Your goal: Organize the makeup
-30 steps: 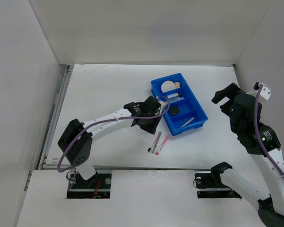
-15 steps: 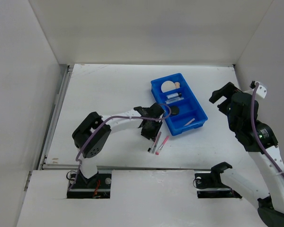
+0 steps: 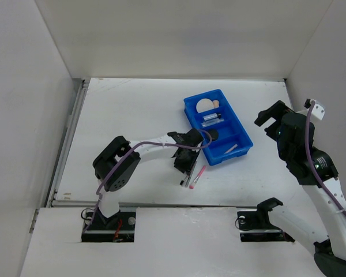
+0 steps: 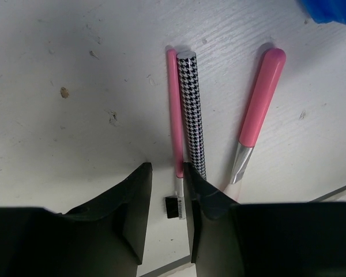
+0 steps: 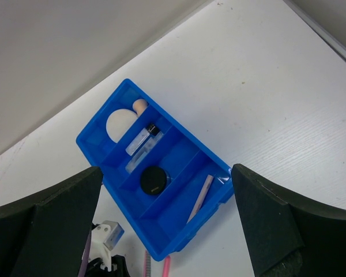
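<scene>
Your left gripper (image 4: 167,170) stood parted, straddling one thin pink pencil (image 4: 174,109) on the tabletop (image 4: 75,57). Just right of it lay one checkered pencil (image 4: 193,115) and one pink brush (image 4: 259,104). Your right gripper (image 5: 166,169) hung wide open and empty to the right of the tray (image 5: 89,147), which held one puff (image 5: 118,124), one tube (image 5: 143,138), one compact (image 5: 153,179) and one pink stick (image 5: 200,199).

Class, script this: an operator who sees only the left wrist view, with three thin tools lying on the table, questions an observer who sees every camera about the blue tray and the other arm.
Operator: Only a blue corner shows here. Is any long tool in the tray?
Observer: Yes. One pink pencil lies alone in the end section of the tray, next to the section with the black compact.
Operator: Is the other arm carrying anything?
Observer: No. The right end effector is open and empty, off to the right of the tray.
</scene>
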`<state>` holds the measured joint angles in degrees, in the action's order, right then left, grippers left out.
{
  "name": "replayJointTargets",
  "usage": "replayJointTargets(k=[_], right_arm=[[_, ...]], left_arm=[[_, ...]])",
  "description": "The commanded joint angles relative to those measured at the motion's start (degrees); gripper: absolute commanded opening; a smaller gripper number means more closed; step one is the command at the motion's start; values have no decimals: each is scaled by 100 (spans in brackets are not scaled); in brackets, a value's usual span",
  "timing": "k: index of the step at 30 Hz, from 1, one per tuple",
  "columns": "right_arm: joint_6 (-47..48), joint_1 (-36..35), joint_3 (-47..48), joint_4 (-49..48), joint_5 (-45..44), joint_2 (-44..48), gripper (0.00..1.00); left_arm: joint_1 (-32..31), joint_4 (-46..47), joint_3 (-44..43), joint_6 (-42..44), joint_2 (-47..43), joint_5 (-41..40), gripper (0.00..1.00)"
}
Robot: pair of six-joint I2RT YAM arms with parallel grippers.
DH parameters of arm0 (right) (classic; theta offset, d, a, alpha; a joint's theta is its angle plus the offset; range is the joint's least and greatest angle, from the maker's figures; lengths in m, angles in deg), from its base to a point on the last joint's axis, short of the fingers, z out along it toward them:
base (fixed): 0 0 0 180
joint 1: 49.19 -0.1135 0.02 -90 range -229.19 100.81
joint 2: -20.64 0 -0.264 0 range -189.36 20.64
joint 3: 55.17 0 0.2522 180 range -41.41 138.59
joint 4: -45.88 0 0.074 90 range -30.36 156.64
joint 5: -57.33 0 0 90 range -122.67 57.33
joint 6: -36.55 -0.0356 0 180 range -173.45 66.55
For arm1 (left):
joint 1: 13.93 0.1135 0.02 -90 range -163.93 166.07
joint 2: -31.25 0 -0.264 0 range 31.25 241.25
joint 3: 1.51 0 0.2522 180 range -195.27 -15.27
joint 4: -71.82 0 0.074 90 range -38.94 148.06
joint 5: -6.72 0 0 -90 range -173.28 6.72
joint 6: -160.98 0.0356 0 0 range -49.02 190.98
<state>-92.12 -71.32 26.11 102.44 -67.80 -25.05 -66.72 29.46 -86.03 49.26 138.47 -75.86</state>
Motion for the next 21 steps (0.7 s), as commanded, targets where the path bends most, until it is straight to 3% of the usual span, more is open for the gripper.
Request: replayJointTargets(k=[1, 21], right_arm=[[-26, 25, -3, -264, -28, 52, 100], [-26, 25, -3, -264, -28, 52, 100]], left_arm=[[-55, -172, -244, 9, 80, -74, 25], [-214, -796, -430, -394, 115, -1392, 19]])
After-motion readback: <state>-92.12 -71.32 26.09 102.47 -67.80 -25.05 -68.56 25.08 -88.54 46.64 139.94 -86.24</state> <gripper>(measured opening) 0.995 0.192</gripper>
